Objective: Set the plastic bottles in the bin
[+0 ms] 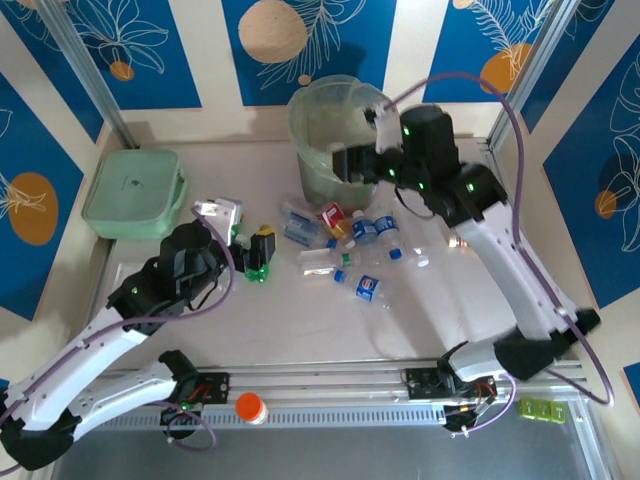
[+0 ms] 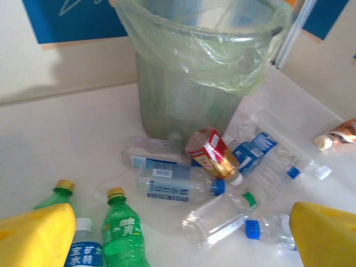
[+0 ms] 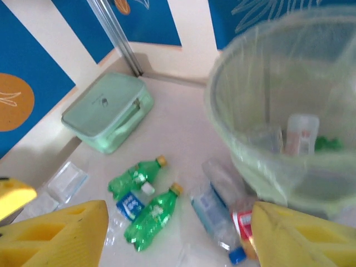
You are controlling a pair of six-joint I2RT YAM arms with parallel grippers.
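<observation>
Bin [image 1: 318, 150]: upright at far side of bench [image 1: 300, 330], pale green liner [image 2: 222, 61] folded over rim; a few bottles already lying inside.
Plastic bottles [image 1: 352, 245]: most lie flat in a loose heap on the bench just in front of the bin; red-label one [image 2: 211, 153] right at bin's foot; two green ones [image 1: 260, 255] near-left of bin, a bit apart from the heap.
Mint box [image 1: 135, 190]: well left of bin, not the target.
L claw [image 2: 181, 233]: near-left of bin, high above the green pair, fingers spread wide, nothing in it.
R claw [image 3: 179, 222]: up at bin's right rim, fingers apart, empty.
Handling: prob. empty, so v. light; thin walls dent if squeezed; slick, will roll or skid on the smooth bench.
Where to grab: across the body approx. mid-length, at the label, claw square to the long axis; neck/cap end too narrow, likely to pivot.
Risk: nudging one bottle sets its neighbours rolling.
</observation>
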